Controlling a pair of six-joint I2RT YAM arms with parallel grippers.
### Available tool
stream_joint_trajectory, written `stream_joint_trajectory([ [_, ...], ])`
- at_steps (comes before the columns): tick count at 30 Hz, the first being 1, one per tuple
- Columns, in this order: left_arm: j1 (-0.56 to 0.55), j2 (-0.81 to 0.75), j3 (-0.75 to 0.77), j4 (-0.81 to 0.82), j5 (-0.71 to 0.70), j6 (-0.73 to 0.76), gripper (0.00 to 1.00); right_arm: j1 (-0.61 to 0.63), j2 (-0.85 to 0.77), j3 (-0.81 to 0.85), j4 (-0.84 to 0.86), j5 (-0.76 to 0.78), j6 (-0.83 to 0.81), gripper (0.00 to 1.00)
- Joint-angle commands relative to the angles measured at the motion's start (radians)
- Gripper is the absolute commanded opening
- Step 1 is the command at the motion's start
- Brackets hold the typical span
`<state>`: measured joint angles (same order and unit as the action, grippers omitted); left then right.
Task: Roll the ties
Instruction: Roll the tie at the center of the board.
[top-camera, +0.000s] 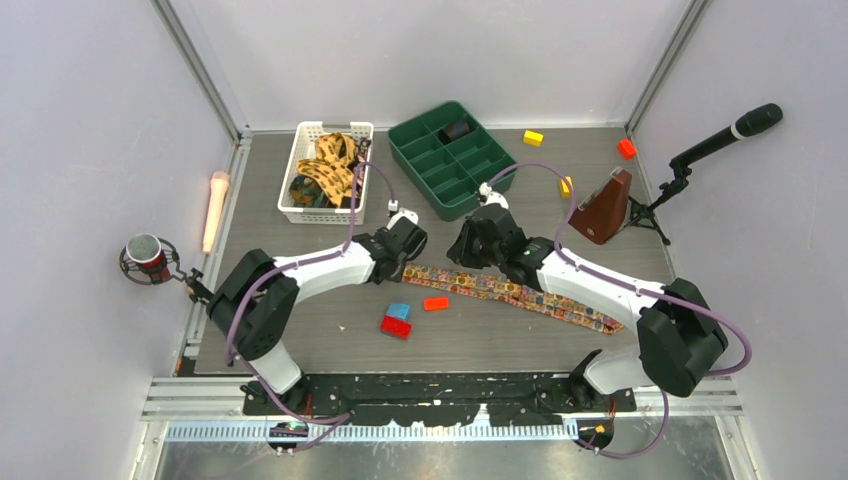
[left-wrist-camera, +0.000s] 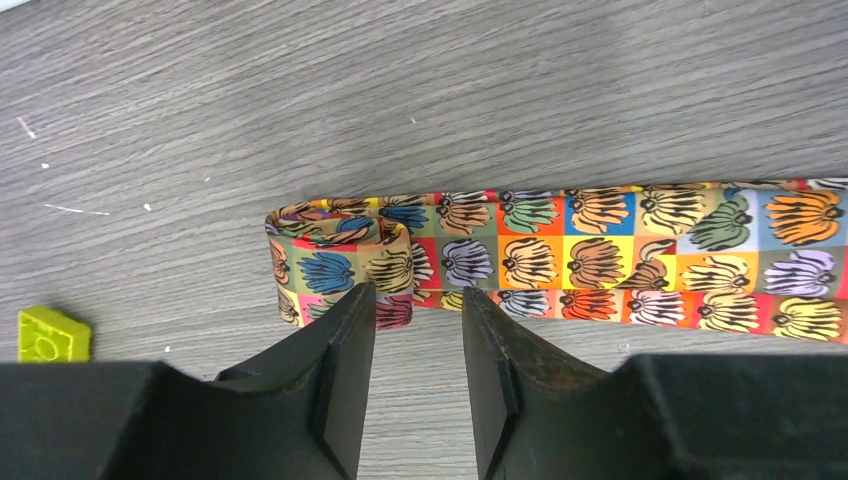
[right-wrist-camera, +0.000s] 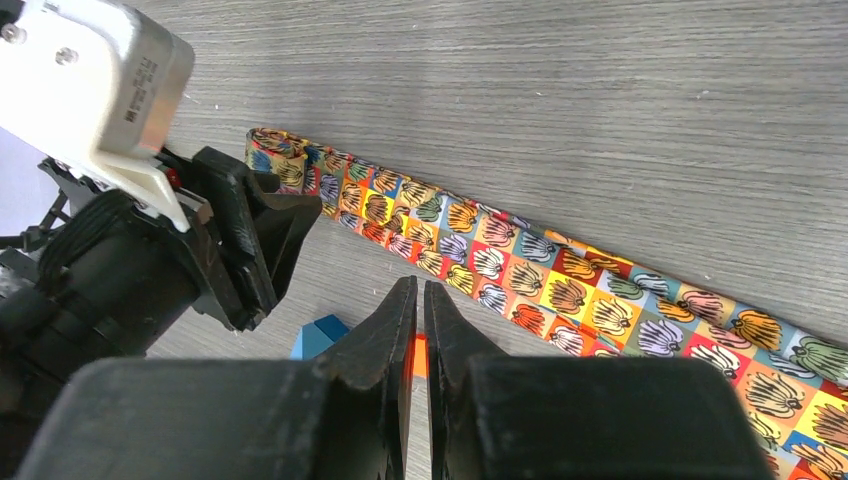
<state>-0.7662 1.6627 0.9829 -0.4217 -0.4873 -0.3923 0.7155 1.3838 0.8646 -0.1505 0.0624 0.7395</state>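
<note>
Found white basket (top-camera: 300, 140) at rear left, holding a heap of patterned ties (top-camera: 330, 165). Right of it, left gripper (left-wrist-camera: 418, 295) set low over the grey wood-grain table (left-wrist-camera: 300, 100), fingers parted to a moderate gap and gripping nothing. In the wrist view the left fingertip overlaps the edge of the tie's folded-over end (left-wrist-camera: 335, 255); cannot tell whether touching. Noted one banana-print tie (top-camera: 500, 290) laid flat, running from that fold rightward toward the near edge and passing beneath the right arm. On its near side: blue block (top-camera: 399, 311), red block (top-camera: 396, 327), orange block (top-camera: 436, 303). Behind: green compartment tray (top-camera: 419, 175). Right gripper (right-wrist-camera: 421, 285) poised above the tie, near the left gripper, fingers all but closed, holding nothing.
</note>
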Motion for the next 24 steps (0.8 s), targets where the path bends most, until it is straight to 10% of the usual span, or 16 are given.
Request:
stream_joint_trajectory([
  [1, 0.036, -0.058, -0.019, 0.054, 0.116, -0.026, 0.40, -0.006, 0.000, 0.015, 0.043, -0.002, 0.008, 0.14],
  [24, 0.171, -0.171, -0.092, 0.131, 0.307, -0.058, 0.39, -0.005, 0.032, 0.028, 0.051, -0.024, 0.008, 0.13],
])
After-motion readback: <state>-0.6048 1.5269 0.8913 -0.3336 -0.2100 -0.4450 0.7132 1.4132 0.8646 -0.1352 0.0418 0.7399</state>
